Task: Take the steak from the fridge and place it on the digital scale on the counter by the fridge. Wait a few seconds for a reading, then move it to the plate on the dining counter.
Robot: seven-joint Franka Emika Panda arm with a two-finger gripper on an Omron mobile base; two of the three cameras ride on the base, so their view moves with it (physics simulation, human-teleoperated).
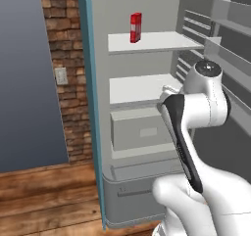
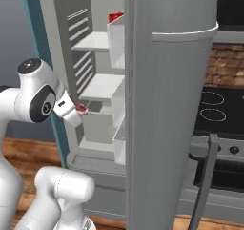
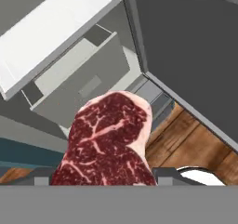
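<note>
Open fridge (image 1: 147, 44) with the robot arm reaching in front of it. In the hand view the steak (image 3: 109, 141), red with pale marbling, stands between the fingers of the hand (image 3: 104, 179), which is clamped on the meat's lower edge; the finger tips themselves show on either side of the meat. The steak hangs in the air, clear of every shelf, in front of the grey drawer (image 3: 79, 86) and below the white shelf (image 3: 51, 32).

In the right base view the steak (image 2: 81, 109) shows as a small red patch at the tip of the hand (image 2: 76, 113), just outside the fridge interior (image 2: 95, 88), at about the height of the second shelf. The open fridge door (image 2: 167, 109) stands edge-on at centre, its bins facing the interior. A dark stove top (image 2: 219, 105) lies to the right, behind the door.

In the left base view the arm covers the hand. A red carton (image 1: 136, 27) stands upright on the top shelf. The floor (image 1: 44, 196) is wooden planking, and a brick wall (image 1: 63, 73) with a pale switch plate (image 1: 61, 75) stands left of the fridge.
</note>
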